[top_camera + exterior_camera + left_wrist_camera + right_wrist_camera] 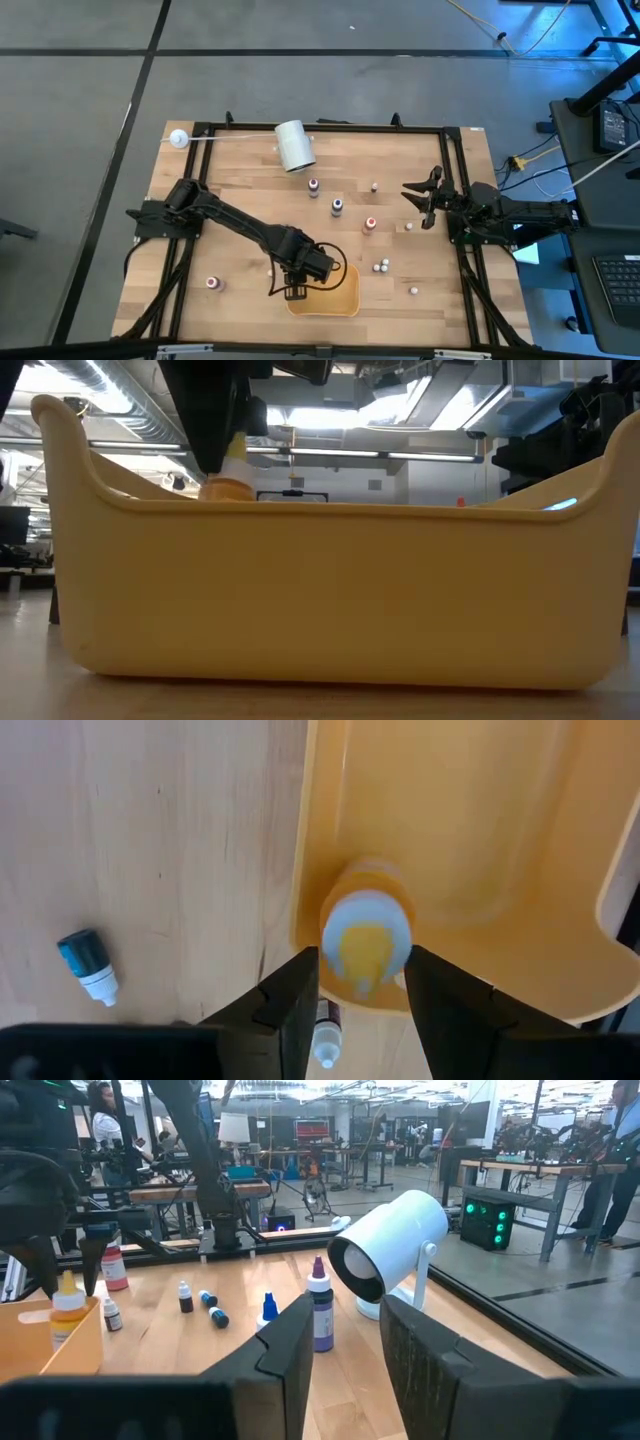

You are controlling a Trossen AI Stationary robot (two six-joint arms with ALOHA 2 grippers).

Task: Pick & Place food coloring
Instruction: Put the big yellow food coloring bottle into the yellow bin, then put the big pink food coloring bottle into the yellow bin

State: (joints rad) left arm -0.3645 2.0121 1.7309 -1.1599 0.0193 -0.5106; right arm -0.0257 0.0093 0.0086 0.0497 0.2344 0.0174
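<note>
My left gripper (362, 1010) hangs over the far-left corner of the yellow tray (345, 298), fingers parted on either side of an orange food coloring bottle (366, 938); whether they grip it I cannot tell. The bottle stands upright just inside the tray's wall (330, 590). Other small bottles lie scattered over the wooden table (240, 185), one blue-capped (88, 966) beside the tray. My right gripper (422, 199) waits at the table's right side, fingers apart, holding nothing.
</note>
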